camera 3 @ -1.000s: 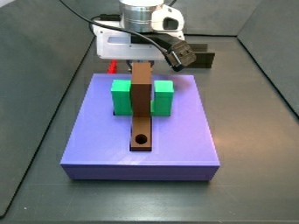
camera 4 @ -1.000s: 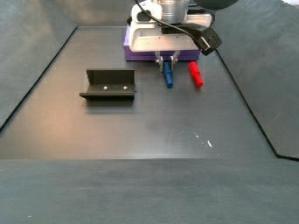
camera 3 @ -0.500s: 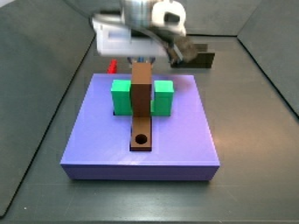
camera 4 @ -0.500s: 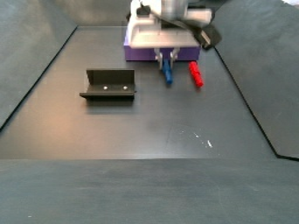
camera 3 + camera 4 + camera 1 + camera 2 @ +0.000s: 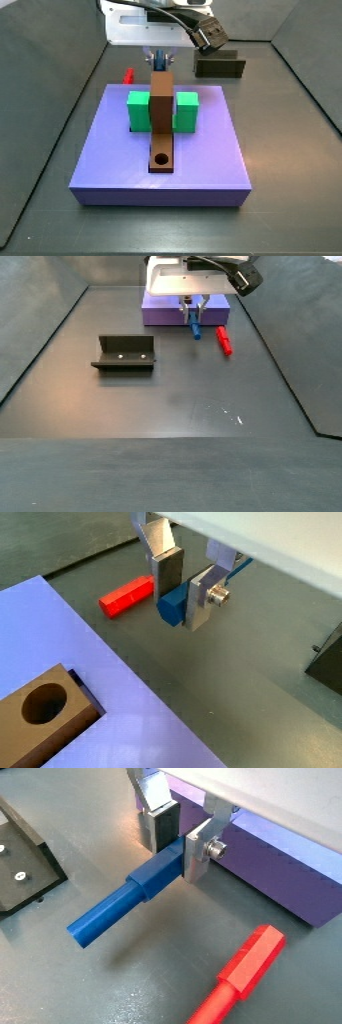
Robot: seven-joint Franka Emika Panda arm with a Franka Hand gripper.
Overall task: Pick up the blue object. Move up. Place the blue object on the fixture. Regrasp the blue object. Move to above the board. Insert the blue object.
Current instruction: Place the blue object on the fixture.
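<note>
Fixture (image 5: pixel 124 353) sits at left centre on the open floor, with clear room around it. Red peg (image 5: pixel 225 340) lies flat, upper centre. Tool (image 5: pixel 183 838) is clamped on the blue peg (image 5: pixel 130 902), which has risen off the floor since a second ago: pick-up done. Beyond, the board (image 5: pixel 163 150) edge stands close.

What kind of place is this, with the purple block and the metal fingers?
Probably a robot test bench. A dark walled floor holds a lavender board, a fixture and a red peg, and the gripper near the board has its fingers closed on the blue object.
</note>
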